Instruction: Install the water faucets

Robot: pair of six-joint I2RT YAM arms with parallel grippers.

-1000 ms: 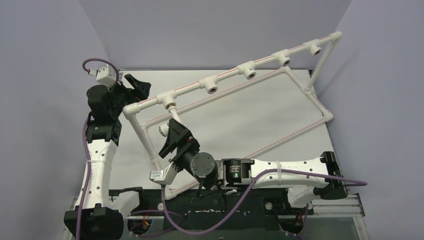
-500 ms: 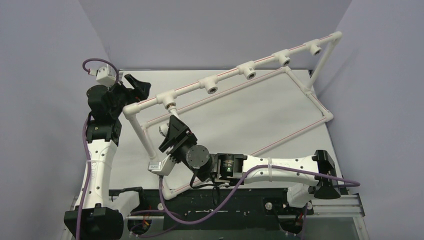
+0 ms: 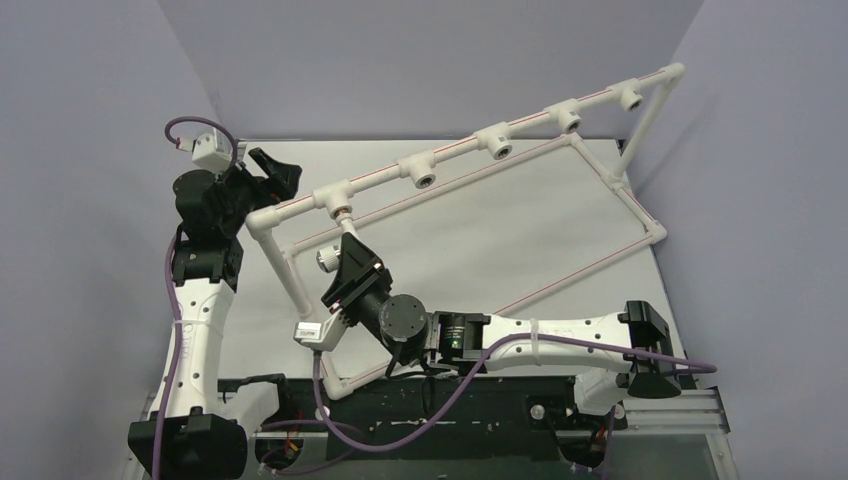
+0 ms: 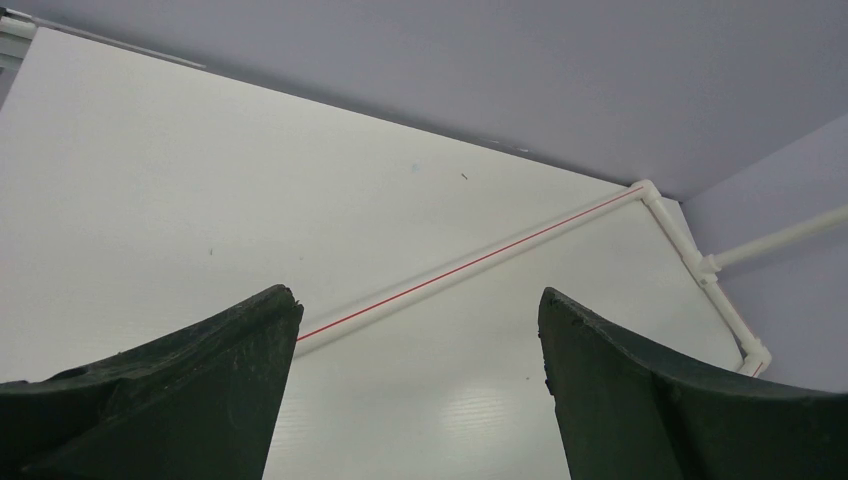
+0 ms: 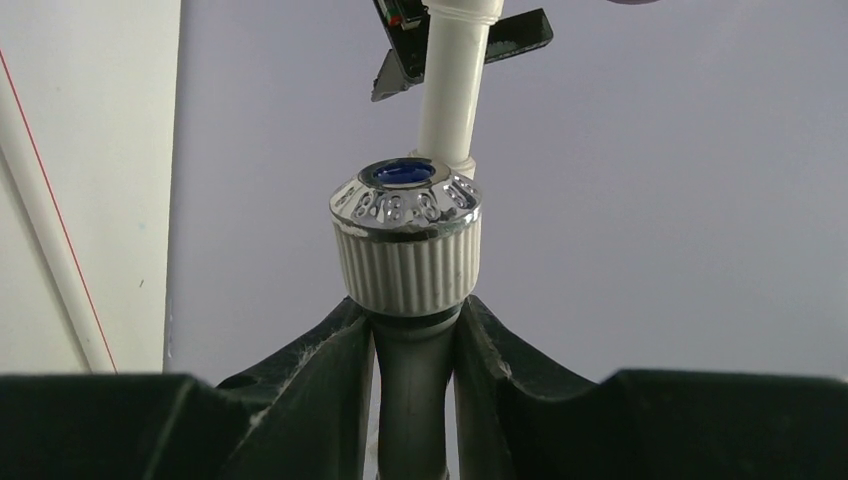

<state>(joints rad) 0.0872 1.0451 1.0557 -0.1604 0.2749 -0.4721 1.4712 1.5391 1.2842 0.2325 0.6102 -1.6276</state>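
The right gripper [image 5: 415,315] has its fingers clamped on the neck of the white faucet [image 5: 405,250], just under its ribbed knob [image 5: 405,200] with the silvery rim and blue centre. The faucet is held off the table [image 3: 480,230], over its near-left part, just on the near side of the leftmost tee socket [image 3: 341,206] on the raised bar of the pipe frame [image 3: 455,148]. The threaded end cannot be seen in any view. The step in hand appears to be screwing the faucet into that socket. To do it well, the arm should keep the faucet squarely in line with the socket while turning it, since a tilted faucet would likely cross-thread or nudge the light frame. The left gripper [image 4: 420,310] hangs by the frame's far-left corner with its fingers [image 4: 240,340] wide apart and holding nothing; it could steady the pipe. As for writing, a small white label [image 3: 310,328] at the right wrist carries print too small to read, the raised marks around the knob's rim cannot be made out, and no brand is legible.
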